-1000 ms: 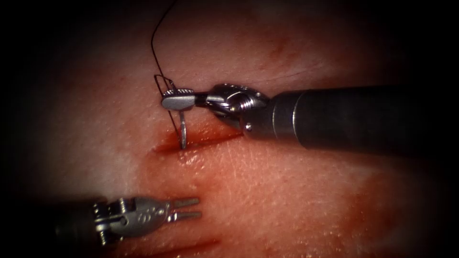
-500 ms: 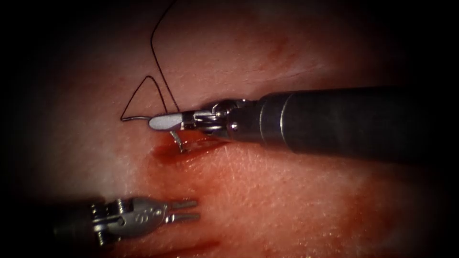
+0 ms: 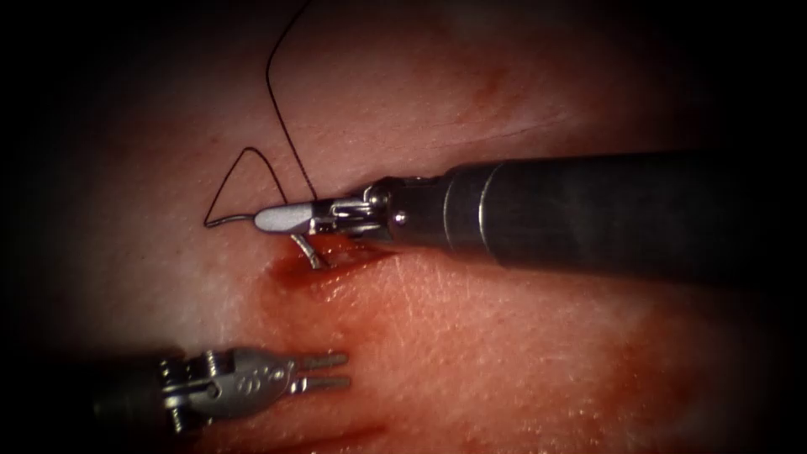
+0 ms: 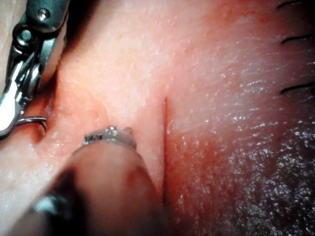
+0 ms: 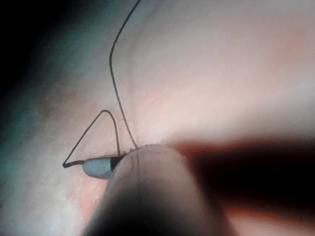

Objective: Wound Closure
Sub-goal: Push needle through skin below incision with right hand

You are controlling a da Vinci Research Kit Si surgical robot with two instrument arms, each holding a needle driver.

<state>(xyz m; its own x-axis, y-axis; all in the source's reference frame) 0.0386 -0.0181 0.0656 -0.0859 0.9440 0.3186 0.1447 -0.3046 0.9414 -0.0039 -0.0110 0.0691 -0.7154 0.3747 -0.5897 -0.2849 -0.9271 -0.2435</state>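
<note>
Endoscope view. Right pincer (image 3: 286, 219) lies just above the left end of the cut (image 3: 361, 252), clenched on the needle (image 3: 308, 255). Grip looks to be toward the tail half of the curve. A thin tail end pokes out past the jaw tips, away from the cut.

Needle body curves down from the jaws into the cut's left end. Its point is hidden in the red fluid (image 3: 290, 271), so it is likely in the tissue (image 3: 504, 336), depth unknown.

A second back the needle hung straight down from the jaws. Since then the wrist has rolled and the curve has swept toward the cut, so this reads as the drive-in.

Left pincer (image 3: 324, 372) sits well below the cut, jaws slightly parted, grasping nothing.

Doing it well, my judgement:
- Turn the wrist along the needle's own arc; do not push it straight.
- Keep the grip firm so the needle cannot swivel.
- Keep the shaft off the cut's upper edge.
- Mind the slack thread so it does not catch under the jaws.

Look of things:
- Needle is fine, silvery and strongly curved.
- Thread (image 3: 277, 109) is thin and dark. It leaves the tail, makes a small peaked loop above the cut's left end, then climbs away.
- Cut is short and shallow, lips wet and red.
</note>
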